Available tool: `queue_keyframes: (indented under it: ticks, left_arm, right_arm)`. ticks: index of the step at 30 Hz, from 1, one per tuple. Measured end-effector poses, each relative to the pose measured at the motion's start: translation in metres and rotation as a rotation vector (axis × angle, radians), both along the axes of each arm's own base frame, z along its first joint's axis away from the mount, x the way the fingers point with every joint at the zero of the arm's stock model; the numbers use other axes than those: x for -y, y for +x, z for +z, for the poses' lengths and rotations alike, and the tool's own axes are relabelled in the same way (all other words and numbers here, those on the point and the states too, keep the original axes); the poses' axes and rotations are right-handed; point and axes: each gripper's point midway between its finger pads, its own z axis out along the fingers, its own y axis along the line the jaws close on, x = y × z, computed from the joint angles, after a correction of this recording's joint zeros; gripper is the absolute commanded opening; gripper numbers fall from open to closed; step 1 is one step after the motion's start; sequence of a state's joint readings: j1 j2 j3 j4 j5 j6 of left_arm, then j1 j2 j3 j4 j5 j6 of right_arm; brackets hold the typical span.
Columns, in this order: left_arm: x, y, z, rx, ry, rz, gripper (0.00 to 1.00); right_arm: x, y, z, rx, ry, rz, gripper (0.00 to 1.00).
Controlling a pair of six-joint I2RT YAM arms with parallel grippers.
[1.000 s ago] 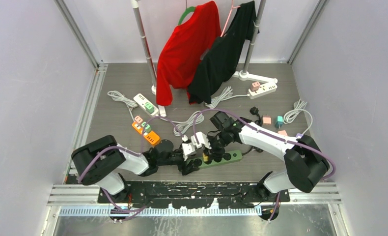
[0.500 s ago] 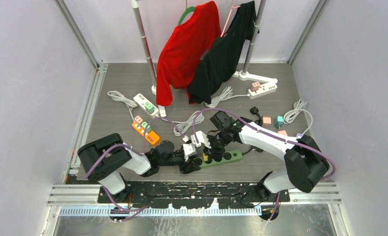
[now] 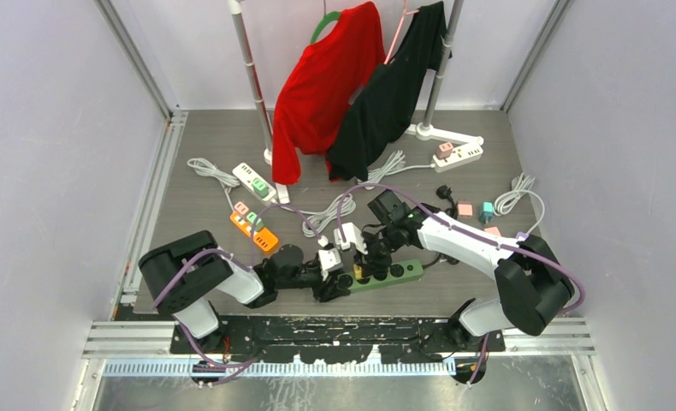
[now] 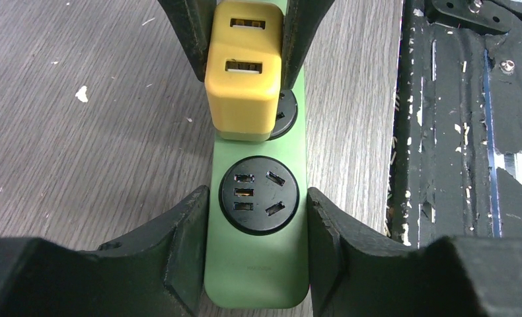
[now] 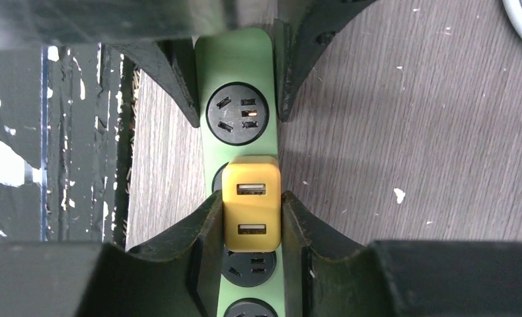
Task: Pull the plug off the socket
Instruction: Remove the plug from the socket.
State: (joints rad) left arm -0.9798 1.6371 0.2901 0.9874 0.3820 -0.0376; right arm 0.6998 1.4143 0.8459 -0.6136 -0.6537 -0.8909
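On wood-grain table [image 4: 80,145], boxy yellow plug [image 4: 242,86] atop smooth green socket strip [image 4: 258,281].

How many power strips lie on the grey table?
4: green strip near centre, orange strip and white strip at left, second white strip far right. Others may be hidden.

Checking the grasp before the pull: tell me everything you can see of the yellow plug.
The yellow plug is a boxy, round-cornered block of matte plastic with two USB ports on its top face. It sits over the second socket of the green power strip, partly covering it; its pins are hidden. The right end effector clamps its two long sides. The left end effector grips the strip, not the plug.
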Motion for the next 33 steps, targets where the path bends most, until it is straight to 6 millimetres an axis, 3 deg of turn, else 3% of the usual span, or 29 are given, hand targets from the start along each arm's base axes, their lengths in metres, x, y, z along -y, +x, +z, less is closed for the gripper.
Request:
queue_keyframes:
  ticks: [10, 17, 24, 33]
  left_arm:
    - [0.003, 0.0, -0.001, -0.01, -0.02, -0.014, 0.0]
    - [0.002, 0.009, 0.001, 0.013, -0.046, 0.006, 0.0]
    - [0.001, 0.009, 0.003, 0.016, -0.056, 0.006, 0.0]
    - [-0.003, 0.013, 0.0, 0.007, -0.046, 0.013, 0.0]
  right_arm:
    - [0.001, 0.004, -0.001, -0.049, -0.003, -0.098, 0.01]
    - [0.009, 0.009, 0.002, 0.024, 0.03, 0.004, 0.01]
    - [0.003, 0.003, 0.007, 0.066, 0.073, 0.101, 0.01]
    - [-0.007, 0.015, 0.005, -0.04, 0.044, -0.153, 0.01]
